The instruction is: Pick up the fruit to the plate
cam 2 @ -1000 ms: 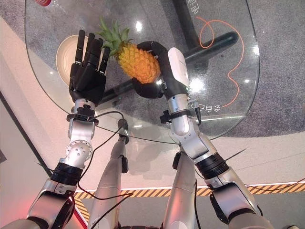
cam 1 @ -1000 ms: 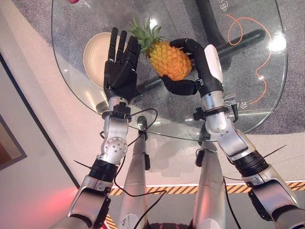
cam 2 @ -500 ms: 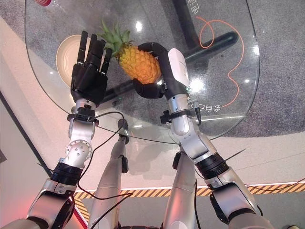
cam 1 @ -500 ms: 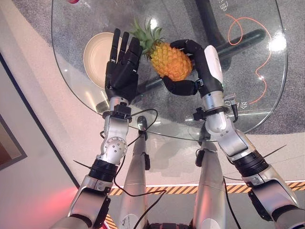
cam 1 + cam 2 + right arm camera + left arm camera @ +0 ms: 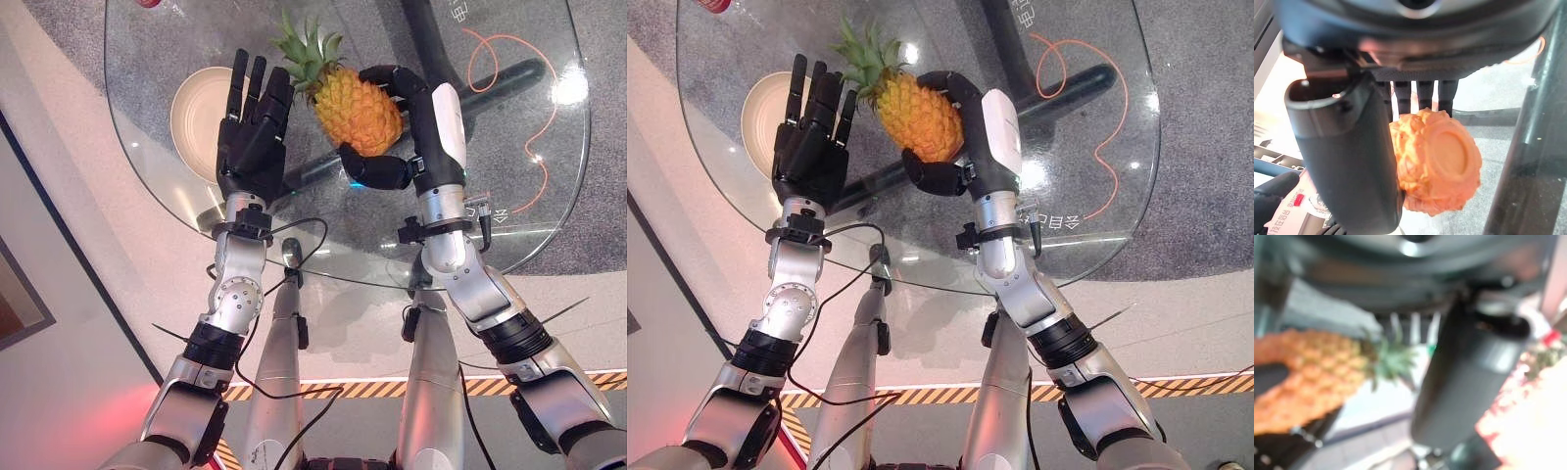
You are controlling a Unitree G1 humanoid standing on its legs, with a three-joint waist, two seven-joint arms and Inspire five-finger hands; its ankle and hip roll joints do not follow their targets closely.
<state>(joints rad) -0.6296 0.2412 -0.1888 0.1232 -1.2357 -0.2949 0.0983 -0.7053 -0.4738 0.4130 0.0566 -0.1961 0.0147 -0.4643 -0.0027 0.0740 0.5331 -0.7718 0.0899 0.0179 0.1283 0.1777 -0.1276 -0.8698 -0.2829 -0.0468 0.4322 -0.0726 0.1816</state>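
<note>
The robot's right hand [image 5: 411,147] has the orange-yellow pineapple with the spiky green crown [image 5: 355,108] in its grasp, held above the round clear glass bench [image 5: 509,235]. Its fingers [image 5: 384,76] curl over the far side of the fruit while the thumb [image 5: 377,171] presses in from the near side, so the pineapple sits wedged between them. In the right wrist view the round orange base of the fruit faces the camera, with the fingers reaching round behind it.

The pineapple lies tilted, its leafy crown pointing away from the robot and toward its left, close to the fingertips [image 5: 257,70] of the left hand [image 5: 251,147]. That left hand is held flat and open beside the fruit, fingers straight and close together, palm of the hand facing up, holding nothing. It sits just beside the pineapple; whether it touches it I cannot tell.

The round cream-coloured plate [image 5: 196,108] rests on the glass bench to the robot's left, partly covered by the open left hand. It has nothing on the part I can see. An orange cord [image 5: 495,59] loops across the grey carpet [image 5: 607,196] beneath the glass, over to the right.
</note>
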